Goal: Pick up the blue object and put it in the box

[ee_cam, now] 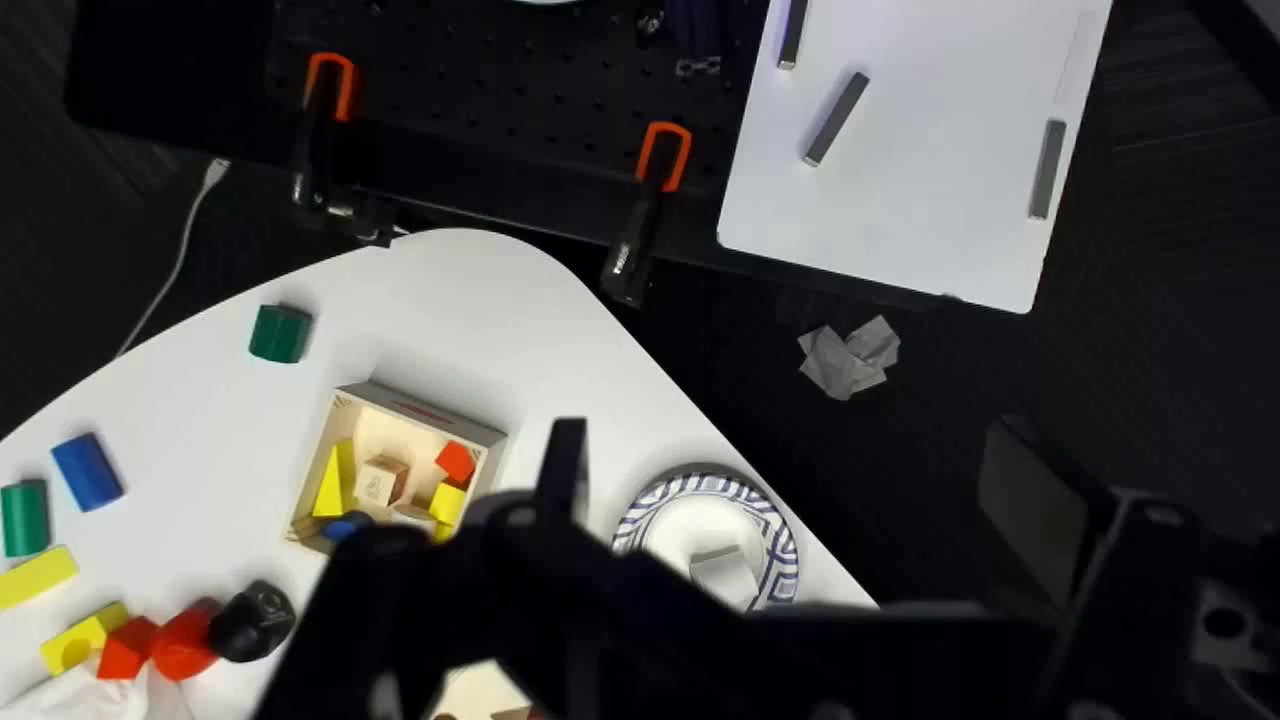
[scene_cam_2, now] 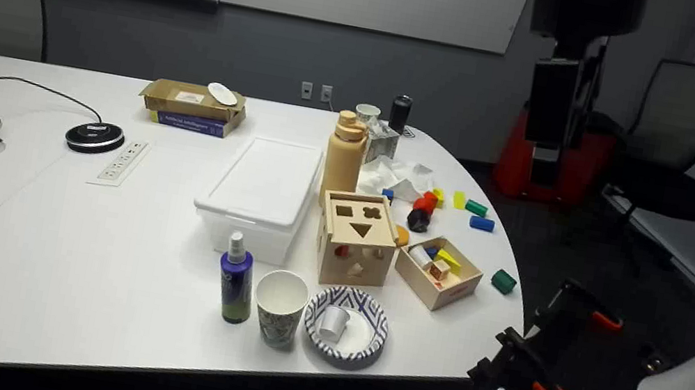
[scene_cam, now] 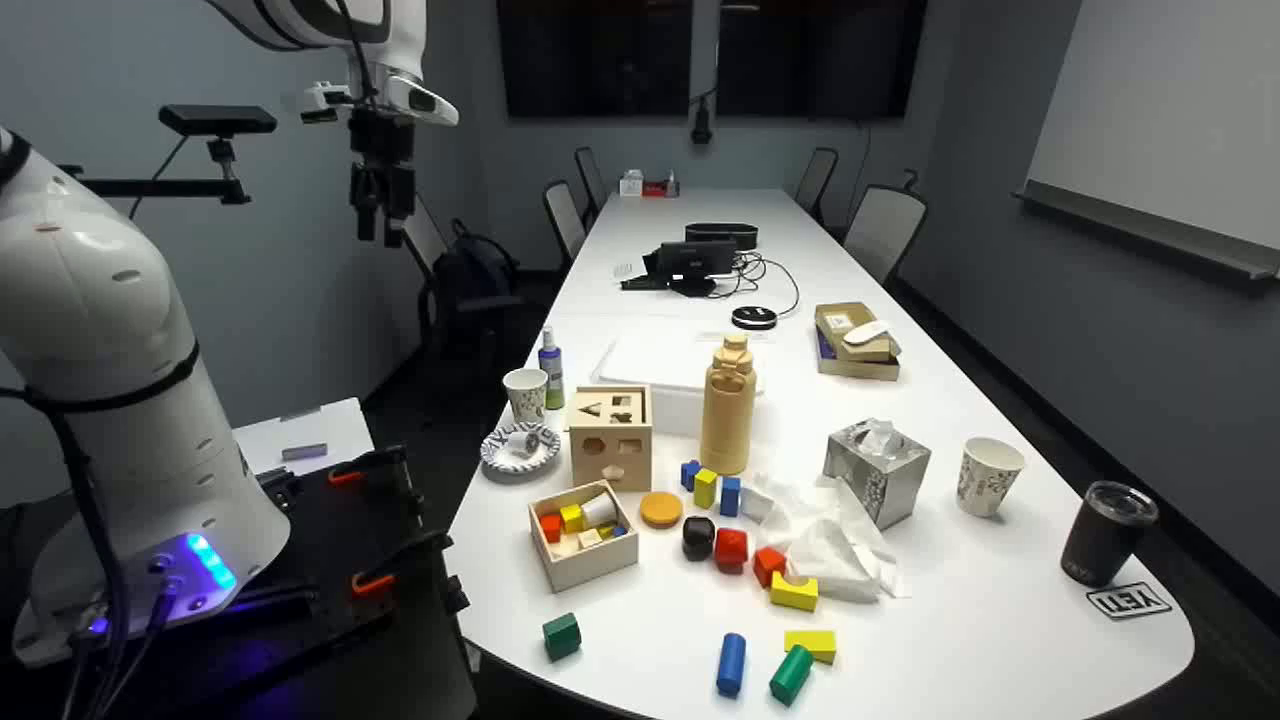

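Note:
Several blue things show, so which is meant I cannot tell. A blue cylinder [scene_cam: 731, 665] lies on its side near the table's end; it also shows in an exterior view [scene_cam_2: 482, 224] and the wrist view [ee_cam: 88, 471]. A blue block [scene_cam: 730, 497] and a small blue piece [scene_cam: 690, 475] stand near the tan bottle. The box, a light wooden cube with cut-out holes [scene_cam: 611, 455] [scene_cam_2: 353, 256], stands upright; my gripper mostly hides it in the wrist view. My gripper [scene_cam: 380, 228] [scene_cam_2: 546, 154] [ee_cam: 800, 490] is open and empty, high above and away from them.
A low wooden tray [scene_cam: 592, 567] of coloured blocks sits beside the box. A tan bottle [scene_cam: 728, 420], patterned plate [scene_cam_2: 340, 356], paper cup [scene_cam_2: 279, 311], spray bottle [scene_cam_2: 235, 286], lidded bin [scene_cam_2: 264, 188] and metallic tissue box [scene_cam: 877, 475] stand around. Loose blocks and crumpled tissue [scene_cam: 835, 550] lie nearby.

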Robot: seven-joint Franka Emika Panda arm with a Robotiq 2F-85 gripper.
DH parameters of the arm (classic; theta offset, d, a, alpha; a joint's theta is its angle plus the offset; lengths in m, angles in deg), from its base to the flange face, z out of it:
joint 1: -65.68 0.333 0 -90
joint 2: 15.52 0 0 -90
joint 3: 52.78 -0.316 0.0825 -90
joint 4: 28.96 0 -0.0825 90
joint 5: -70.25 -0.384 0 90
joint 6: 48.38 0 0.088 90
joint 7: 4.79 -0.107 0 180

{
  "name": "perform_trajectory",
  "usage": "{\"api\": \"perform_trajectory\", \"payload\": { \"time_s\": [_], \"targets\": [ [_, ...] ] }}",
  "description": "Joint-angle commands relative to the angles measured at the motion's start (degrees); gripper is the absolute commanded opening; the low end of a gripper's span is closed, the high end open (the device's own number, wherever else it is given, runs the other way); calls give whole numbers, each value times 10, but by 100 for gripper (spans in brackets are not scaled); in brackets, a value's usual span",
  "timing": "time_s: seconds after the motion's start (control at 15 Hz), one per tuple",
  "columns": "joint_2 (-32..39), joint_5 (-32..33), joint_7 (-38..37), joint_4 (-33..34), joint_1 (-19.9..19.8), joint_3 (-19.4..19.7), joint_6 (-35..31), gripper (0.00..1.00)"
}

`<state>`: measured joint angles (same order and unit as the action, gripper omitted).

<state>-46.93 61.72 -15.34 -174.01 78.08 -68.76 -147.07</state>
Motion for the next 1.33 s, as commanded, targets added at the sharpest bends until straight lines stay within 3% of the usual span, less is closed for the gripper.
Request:
{"api": "perform_trajectory", "payload": {
  "time_s": [0.0, 0.27, 0.73, 1.0, 1.27],
  "targets": [
    [1, 2, -2, 1, 4, 3, 1, 100],
    [7, 5, -11, 8, -7, 8, -16, 100],
    [68, 45, -45, 56, -118, 90, -177, 100],
    [160, 67, -74, 68, -177, 131, -335, 100],
    [301, 79, -143, 78, -200, 148, -524, 100]
  ]
}}
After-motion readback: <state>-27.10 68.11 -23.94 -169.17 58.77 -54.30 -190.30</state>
